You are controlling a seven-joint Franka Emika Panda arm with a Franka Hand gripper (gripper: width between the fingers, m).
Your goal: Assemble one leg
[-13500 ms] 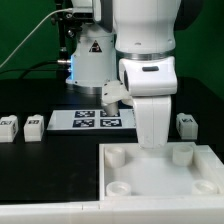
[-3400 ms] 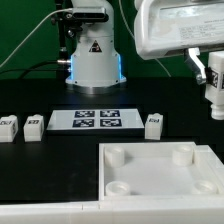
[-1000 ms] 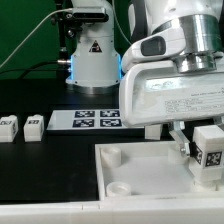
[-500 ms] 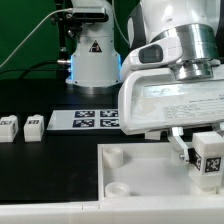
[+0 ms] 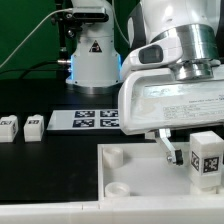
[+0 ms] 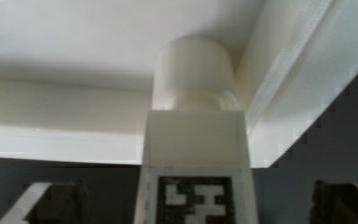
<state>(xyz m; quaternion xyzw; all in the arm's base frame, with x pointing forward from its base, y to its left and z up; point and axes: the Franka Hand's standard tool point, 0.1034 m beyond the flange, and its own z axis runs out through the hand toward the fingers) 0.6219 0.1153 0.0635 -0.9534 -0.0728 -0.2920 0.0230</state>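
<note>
Gripper [image 5: 199, 160] open, the leg [image 5: 207, 159], tag outward, standing in the white tray [image 5: 130, 170]. Two more legs [image 5: 10, 126] sit well off to its side.

leg [image 5: 207, 159] | white block, b/w tag face | upright, standing in tray | 2 more legs [image 5: 9, 126] [image 5: 34, 126] lying far off

The leg [image 6: 197, 150] fills the middle, its tag [image 6: 197, 198] facing the camera. Its rounded tip points at the white tray [image 6: 87, 95], close to an inner corner of the raised rim.
</note>
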